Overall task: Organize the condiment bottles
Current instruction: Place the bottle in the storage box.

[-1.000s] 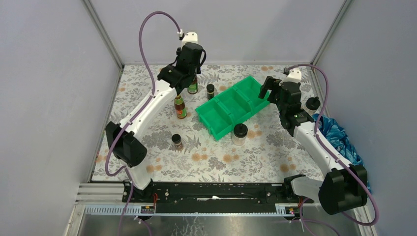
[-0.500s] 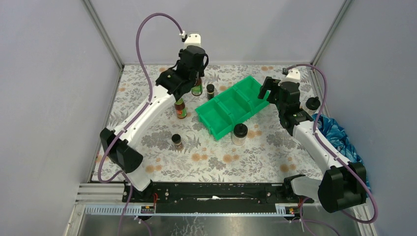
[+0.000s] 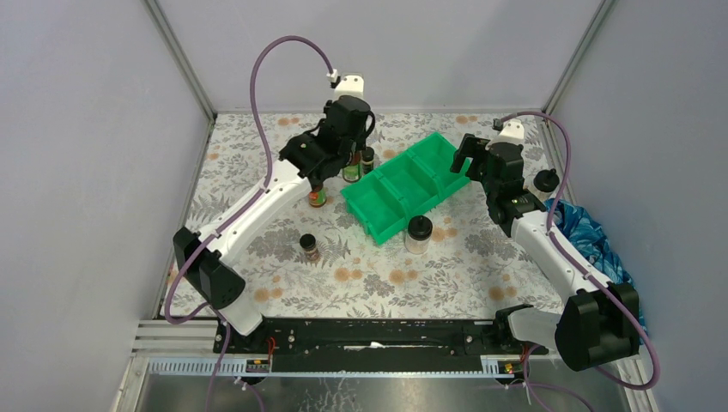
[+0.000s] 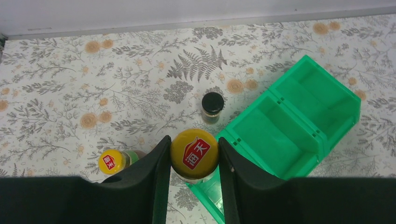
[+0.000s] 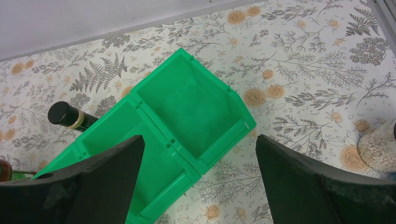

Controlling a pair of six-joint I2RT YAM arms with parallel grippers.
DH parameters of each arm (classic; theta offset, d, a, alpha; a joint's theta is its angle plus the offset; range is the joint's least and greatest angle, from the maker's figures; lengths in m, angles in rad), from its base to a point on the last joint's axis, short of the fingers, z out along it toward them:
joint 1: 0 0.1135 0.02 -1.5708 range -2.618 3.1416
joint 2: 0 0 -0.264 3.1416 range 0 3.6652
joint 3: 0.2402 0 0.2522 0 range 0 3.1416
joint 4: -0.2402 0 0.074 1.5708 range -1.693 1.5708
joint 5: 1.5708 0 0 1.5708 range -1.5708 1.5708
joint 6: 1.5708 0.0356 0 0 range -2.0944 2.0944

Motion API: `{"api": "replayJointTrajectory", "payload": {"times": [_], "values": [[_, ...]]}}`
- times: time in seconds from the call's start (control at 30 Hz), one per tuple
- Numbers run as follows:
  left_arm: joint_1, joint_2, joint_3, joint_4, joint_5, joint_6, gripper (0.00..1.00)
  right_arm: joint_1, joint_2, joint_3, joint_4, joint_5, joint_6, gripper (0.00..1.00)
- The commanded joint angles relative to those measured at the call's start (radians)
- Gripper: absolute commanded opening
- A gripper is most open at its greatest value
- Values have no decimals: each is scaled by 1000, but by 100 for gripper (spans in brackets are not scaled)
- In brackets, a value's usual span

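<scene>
Left hand (image 4: 194, 161), pinching a yellow-capped bottle (image 4: 194, 149), has carried it over to the green bin (image 4: 280, 140) edge; placement looks imminent. Right hand (image 5: 198, 149) spread.

The bottle (image 4: 194, 156) in my left claw (image 4: 193, 142) is at the bin's (image 4: 299, 126) left end; a jar (image 4: 212, 106) stands behind it on the counter (image 4: 93, 70).

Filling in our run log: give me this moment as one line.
left gripper: shut on yellow-capped brown bottle | right gripper: open, empty, over green plastic divided bin | bottle: at bin's edge
</scene>
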Motion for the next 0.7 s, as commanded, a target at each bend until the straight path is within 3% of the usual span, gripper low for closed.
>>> {"api": "replayJointTrajectory", "payload": {"times": [0.0,0.67], "values": [[-29,-71,-3,96,-37,4,0,9,5,34,34,23,1,97],[-111,-105,-102,130,-40,-1,0,9,-9,16,29,31,0,97]]}}
